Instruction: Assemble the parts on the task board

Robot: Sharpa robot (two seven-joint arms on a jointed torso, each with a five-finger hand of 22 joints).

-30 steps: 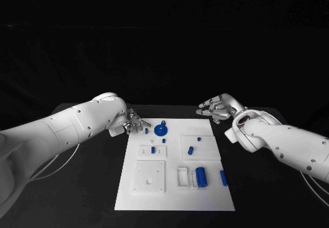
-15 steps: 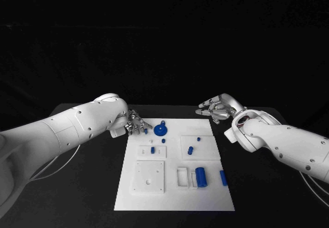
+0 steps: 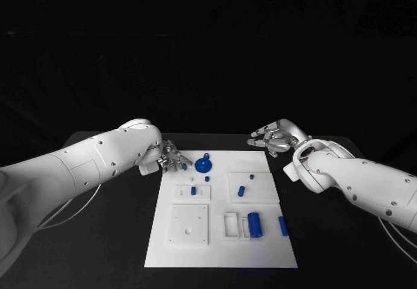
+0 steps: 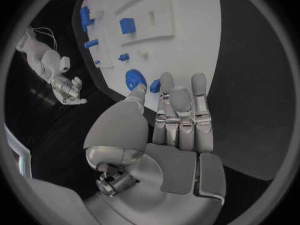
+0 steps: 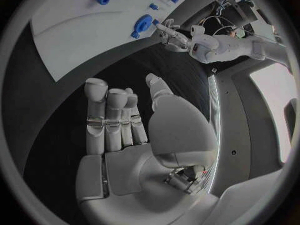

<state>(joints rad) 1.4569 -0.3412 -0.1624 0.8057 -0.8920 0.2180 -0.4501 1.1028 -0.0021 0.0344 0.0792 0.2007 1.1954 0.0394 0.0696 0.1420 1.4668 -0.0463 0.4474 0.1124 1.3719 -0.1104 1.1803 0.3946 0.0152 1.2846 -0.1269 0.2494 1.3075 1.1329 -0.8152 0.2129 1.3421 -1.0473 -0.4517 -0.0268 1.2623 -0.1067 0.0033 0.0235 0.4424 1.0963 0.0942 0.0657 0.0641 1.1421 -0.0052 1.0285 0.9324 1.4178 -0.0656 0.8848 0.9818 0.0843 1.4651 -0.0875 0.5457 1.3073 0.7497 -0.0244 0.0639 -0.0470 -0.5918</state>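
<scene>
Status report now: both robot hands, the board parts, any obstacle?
Left robot hand open at the task board far-left corner, beside the blue round part. Right robot hand open, off the board's far-right corner. Nothing held; no obstacle seen.

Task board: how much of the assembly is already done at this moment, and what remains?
Little looks finished. On the task board a blue peg stands in a raised block, but the large cylinder, the small bar and the gear lie loose. The left hand reaches with spread fingers at a small blue piece beside the gear. The right hand waits open, off the board.
</scene>
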